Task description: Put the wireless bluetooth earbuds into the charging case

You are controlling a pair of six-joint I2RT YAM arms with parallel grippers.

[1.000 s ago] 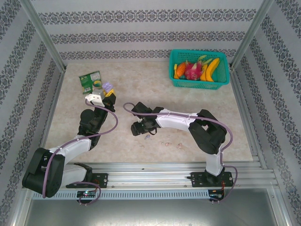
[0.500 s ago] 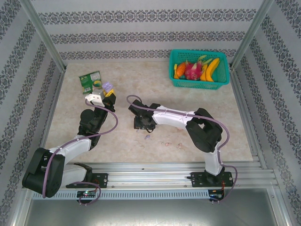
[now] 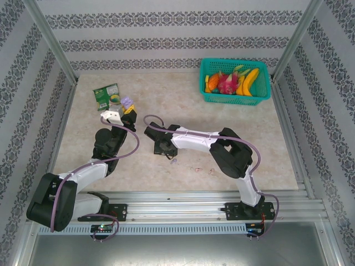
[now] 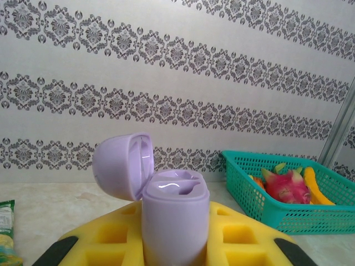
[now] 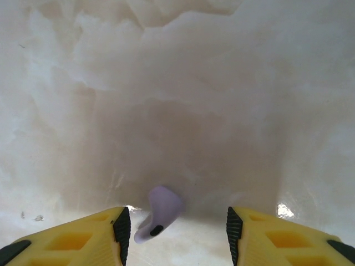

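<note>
My left gripper point(image 3: 126, 108) is shut on the lilac charging case point(image 4: 175, 221), held upright above the table's left rear with its lid point(image 4: 119, 166) flipped open to the left. The case point(image 3: 127, 102) also shows from above. My right gripper point(image 5: 174, 233) is open and low over the table. A lilac earbud point(image 5: 161, 208) lies on the table between its pads, close to the left pad point(image 5: 122, 230) and well clear of the right one point(image 5: 234, 230). From above, the right gripper point(image 3: 164, 148) sits mid-table, with a lilac bit point(image 3: 173, 161) and pink bits point(image 3: 211, 171) nearby.
A teal basket point(image 3: 236, 100) of toy fruit stands at the back right, and its wall point(image 4: 260, 199) shows in the left wrist view. A green packet point(image 3: 105, 94) lies at the back left, just beyond the left gripper.
The right arm has swung a little to the left and its jaws have narrowed slightly over the earbud. The left arm and the case have not moved.
</note>
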